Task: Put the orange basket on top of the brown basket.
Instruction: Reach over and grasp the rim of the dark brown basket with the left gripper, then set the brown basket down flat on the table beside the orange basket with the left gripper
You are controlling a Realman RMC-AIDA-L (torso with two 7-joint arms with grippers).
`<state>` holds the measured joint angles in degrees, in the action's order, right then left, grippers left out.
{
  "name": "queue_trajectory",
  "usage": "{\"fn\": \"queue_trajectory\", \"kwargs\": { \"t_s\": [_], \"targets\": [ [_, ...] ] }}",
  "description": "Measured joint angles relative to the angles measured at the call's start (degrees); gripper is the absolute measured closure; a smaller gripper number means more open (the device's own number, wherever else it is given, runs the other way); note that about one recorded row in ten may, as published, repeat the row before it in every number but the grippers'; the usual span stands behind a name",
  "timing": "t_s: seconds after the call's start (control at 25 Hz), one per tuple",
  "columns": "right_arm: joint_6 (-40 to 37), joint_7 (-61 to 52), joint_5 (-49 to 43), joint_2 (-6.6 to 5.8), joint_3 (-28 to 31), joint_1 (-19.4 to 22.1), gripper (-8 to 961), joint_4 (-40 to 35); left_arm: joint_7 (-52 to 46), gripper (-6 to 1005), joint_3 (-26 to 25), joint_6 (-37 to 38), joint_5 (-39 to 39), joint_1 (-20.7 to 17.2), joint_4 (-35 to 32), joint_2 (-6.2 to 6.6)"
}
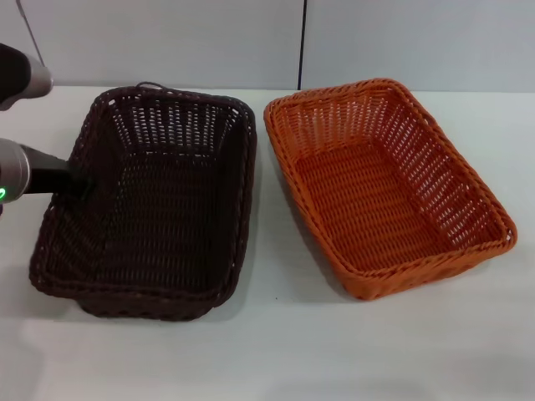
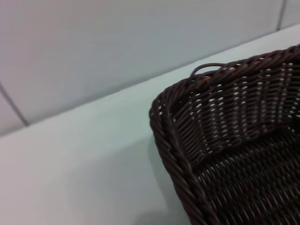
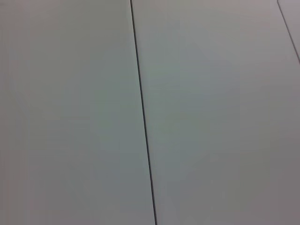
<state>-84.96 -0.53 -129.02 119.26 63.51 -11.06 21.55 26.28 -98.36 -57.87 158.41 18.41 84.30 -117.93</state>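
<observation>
The orange basket [image 1: 386, 188] sits on the right half of the desk [image 1: 276, 351], its long axis running from the far edge toward the near right corner, slightly skewed. The brown basket [image 1: 155, 205] lies just beside it on the left half, long axis roughly front to back, the two rims near each other at the far end but apart.

The left gripper [image 1: 71, 177] is at the brown basket's left rim, dark against the dark weave, so I cannot tell how its jaws stand or whether they touch the wicker. Its wrist view shows only the brown basket's far left corner [image 2: 197, 131] and bare desk beyond.

The right gripper is not in view; its wrist camera sees only a blank wall panel.

The move turns on this: the orange basket lies across the brown one from the left arm, so the right arm seems better placed to lift it, then carry it leftward.
</observation>
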Motion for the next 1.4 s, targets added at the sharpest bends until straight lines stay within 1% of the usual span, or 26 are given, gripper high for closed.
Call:
{"fn": "queue_trajectory", "kwargs": {
  "t_s": [0.12,0.16,0.2,0.28,0.32,0.36,0.44,0.48,0.52,0.6,0.64,0.68,0.72,0.76,0.8,0.84,0.88,0.92,1.04,1.16,1.2,1.28,1.4],
  "targets": [
    [-0.6,0.0,0.0,0.0,0.0,0.2,119,0.0,8.8,746,-1.8,-3.2,-0.8,0.3,2.6,0.05],
    [-0.7,0.0,0.0,0.0,0.1,0.2,119,0.0,15.3,747,-4.4,-5.5,-3.0,0.4,3.9,0.06],
    [-0.8,0.0,0.0,0.0,0.1,0.3,119,0.1,17.1,747,-5.5,-6.2,-3.8,0.5,4.2,0.06],
    [-1.2,0.0,0.0,0.02,0.1,0.5,119,0.0,24.7,747,-10.0,-9.7,-7.4,1.3,5.1,0.11],
    [-1.2,0.0,0.0,0.04,0.2,0.6,119,0.0,24.7,748,-10.0,-9.7,-7.4,1.3,5.1,0.11],
    [-1.3,0.0,0.0,0.06,0.2,0.7,119,0.0,29.7,748,-13.1,-12.1,-9.7,2.2,5.2,0.14],
    [-1.3,0.0,0.0,0.1,0.1,0.9,120,0.2,33.9,748,-16.1,-14.6,-11.7,3.6,4.7,0.19],
    [-1.3,0.0,0.0,0.1,0.1,0.9,120,0.2,33.9,749,-16.1,-14.6,-11.7,3.6,4.7,0.19],
    [-1.4,0.0,0.0,0.1,0.1,0.9,120,0.2,36.7,749,-18.2,-16.9,-13.1,4.9,3.8,0.26],
    [-1.4,0.0,0.0,0.14,0.0,0.9,120,0.4,36.7,755,-18.2,-16.9,-13.1,4.9,3.8,0.26],
    [-1.4,0.0,0.0,0.18,-0.1,1.0,120,0.6,41.5,757,-21.5,-20.8,-16.3,7.3,1.9,0.27],
    [-1.4,0.0,0.0,0.18,-0.1,1.0,120,0.6,41.5,760,-21.5,-20.8,-16.3,7.3,1.9,0.27],
    [-1.5,0.0,0.0,0.18,-0.2,1.0,120,0.6,45.6,763,-23.1,-22.2,-19.8,10.2,-2.0,0.36],
    [-1.5,0.0,0.0,0.19,-0.2,1.0,120,0.7,46.7,772,-23.4,-22.2,-20.3,11.5,-4.1,0.49],
    [-1.7,0.0,0.0,0.18,-0.2,1.0,120,0.7,46.7,780,-23.4,-22.2,-20.3,11.5,-4.1,0.49],
    [-1.8,0.0,0.0,0.18,-0.2,1.0,120,0.7,47.9,789,-23.7,-22.2,-20.8,12.9,-6.0,0.57],
    [-2.0,0.0,0.0,0.18,-0.2,1.0,120,0.7,47.9,790,-23.7,-22.2,-20.8,12.9,-6.0,0.57],
    [-2.1,0.0,0.0,0.18,-0.2,1.1,120,0.7,51.2,792,-25.1,-22.1,-21.2,16.2,-11.7,0.71],
    [-2.2,0.0,0.0,0.18,-0.2,1.1,120,0.7,53.4,796,-25.9,-20.9,-21.2,18.7,-16.7,0.73],
    [-2.2,0.0,0.0,0.17,-0.2,1.1,120,0.7,55.8,800,-25.6,-18.8,-21.3,19.9,-20.1,0.38],
    [-2.2,0.0,0.0,0.15,-0.2,1.1,120,0.7,55.8,801,-25.6,-18.8,-21.3,19.9,-20.1,0.38],
    [-2.2,0.0,0.0,0.1,-0.2,0.9,120,0.7,56.6,804,-23.7,-17.4,-21.3,20.8,-22.0,0.11],
    [-2.2,0.0,0.0,0.03,-0.2,0.7,120,0.6,56.6,799,-23.0,-17.0,-21.3,20.9,-22.2,0.04]
  ]
}}
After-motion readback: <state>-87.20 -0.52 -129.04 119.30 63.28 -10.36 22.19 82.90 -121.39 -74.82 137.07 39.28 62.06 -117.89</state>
